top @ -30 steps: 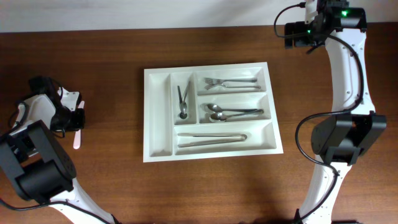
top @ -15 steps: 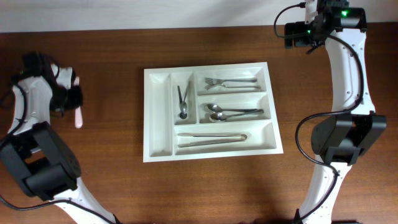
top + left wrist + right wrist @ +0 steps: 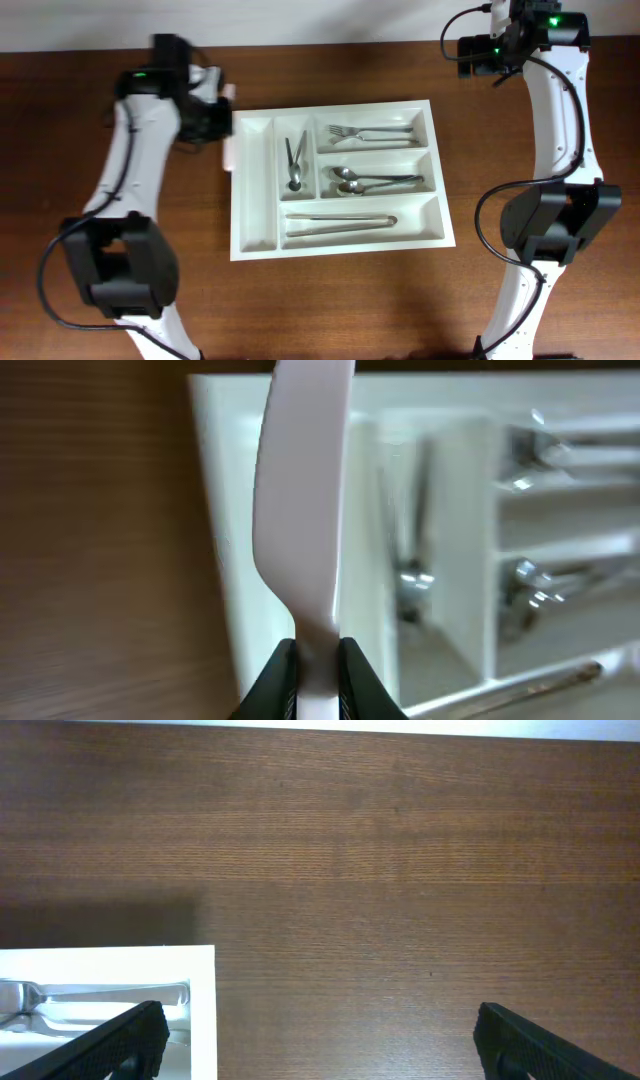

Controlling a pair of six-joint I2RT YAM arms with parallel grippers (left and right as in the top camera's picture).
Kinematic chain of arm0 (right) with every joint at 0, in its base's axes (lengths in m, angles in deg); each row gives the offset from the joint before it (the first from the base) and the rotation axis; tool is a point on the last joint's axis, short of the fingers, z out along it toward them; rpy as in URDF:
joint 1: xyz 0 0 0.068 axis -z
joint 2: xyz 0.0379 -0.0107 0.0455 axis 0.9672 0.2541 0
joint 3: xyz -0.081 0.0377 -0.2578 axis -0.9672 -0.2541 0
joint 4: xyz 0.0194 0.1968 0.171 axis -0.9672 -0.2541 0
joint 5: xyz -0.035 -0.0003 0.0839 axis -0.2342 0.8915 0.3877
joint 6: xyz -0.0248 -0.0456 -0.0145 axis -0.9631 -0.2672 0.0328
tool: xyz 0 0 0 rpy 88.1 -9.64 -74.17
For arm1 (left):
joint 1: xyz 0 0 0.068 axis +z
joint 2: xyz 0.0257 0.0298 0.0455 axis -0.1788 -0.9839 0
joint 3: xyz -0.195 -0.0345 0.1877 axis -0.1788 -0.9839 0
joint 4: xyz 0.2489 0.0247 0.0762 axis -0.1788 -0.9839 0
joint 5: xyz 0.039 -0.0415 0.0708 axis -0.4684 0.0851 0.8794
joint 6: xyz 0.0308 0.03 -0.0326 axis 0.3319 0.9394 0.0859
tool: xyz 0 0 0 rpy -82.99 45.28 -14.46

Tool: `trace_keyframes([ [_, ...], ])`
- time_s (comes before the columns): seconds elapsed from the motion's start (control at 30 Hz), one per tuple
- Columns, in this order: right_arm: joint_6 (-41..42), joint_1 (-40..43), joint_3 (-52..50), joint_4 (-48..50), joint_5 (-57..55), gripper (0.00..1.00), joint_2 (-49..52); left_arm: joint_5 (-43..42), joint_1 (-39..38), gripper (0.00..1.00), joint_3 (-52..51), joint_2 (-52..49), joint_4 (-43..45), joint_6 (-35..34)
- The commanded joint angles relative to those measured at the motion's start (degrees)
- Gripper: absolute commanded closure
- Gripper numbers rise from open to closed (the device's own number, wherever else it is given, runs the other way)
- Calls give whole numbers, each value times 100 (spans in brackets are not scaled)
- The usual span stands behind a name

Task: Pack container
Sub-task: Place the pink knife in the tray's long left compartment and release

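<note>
The container, a large white cutlery tray [image 3: 335,107], lies mid-table. It holds forks [image 3: 372,132], spoons [image 3: 365,182], long tongs [image 3: 340,222] and two small spoons [image 3: 295,162] in an upright compartment. The leftmost narrow compartment [image 3: 253,185] is bare. My left gripper [image 3: 222,126] is shut on a pale plastic knife [image 3: 228,152] at the tray's left rim. In the left wrist view the knife [image 3: 305,490] sticks out from the jaws [image 3: 318,660] over the tray's left edge [image 3: 215,510]. My right gripper [image 3: 470,57] is open and empty, beyond the tray's far right corner [image 3: 150,960].
Brown wooden tabletop [image 3: 213,329] surrounds the tray. A pale wall edge runs along the back of the table [image 3: 300,20]. The right arm's base stands at the right side [image 3: 555,225].
My left arm has swung from the far left of the table to the tray's left rim, carrying the plastic knife. The right arm has not moved.
</note>
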State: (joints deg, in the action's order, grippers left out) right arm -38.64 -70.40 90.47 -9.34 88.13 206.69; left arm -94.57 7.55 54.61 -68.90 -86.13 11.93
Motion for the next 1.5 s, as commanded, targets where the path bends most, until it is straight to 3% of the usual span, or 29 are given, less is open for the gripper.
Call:
trace_keyframes([
  [0.0,26,-35,96,11,-46,1,-120,509,-660,98,28,68,-31,-382],
  [0.33,26,-35,96,11,-46,1,-120,988,-1097,98,-490,66,271,-1008],
  [0.77,26,-35,96,11,-46,1,-120,988,-946,97,-1259,66,752,-1043],
  [0.8,26,-35,96,11,-46,2,-120,988,-946,90,-1259,66,752,-1043],
  [0.87,26,-35,94,11,-46,1,-120,990,-946,55,-1257,66,754,-1043],
  [1.0,26,-35,96,11,-46,1,-120,990,-946,16,-1257,66,752,-1040],
  [1.07,26,-35,96,11,-46,1,-120,992,-931,3,-1255,66,789,-1036],
  [1.47,26,-35,96,11,-46,1,-120,1034,442,1,-129,74,730,-887],
])
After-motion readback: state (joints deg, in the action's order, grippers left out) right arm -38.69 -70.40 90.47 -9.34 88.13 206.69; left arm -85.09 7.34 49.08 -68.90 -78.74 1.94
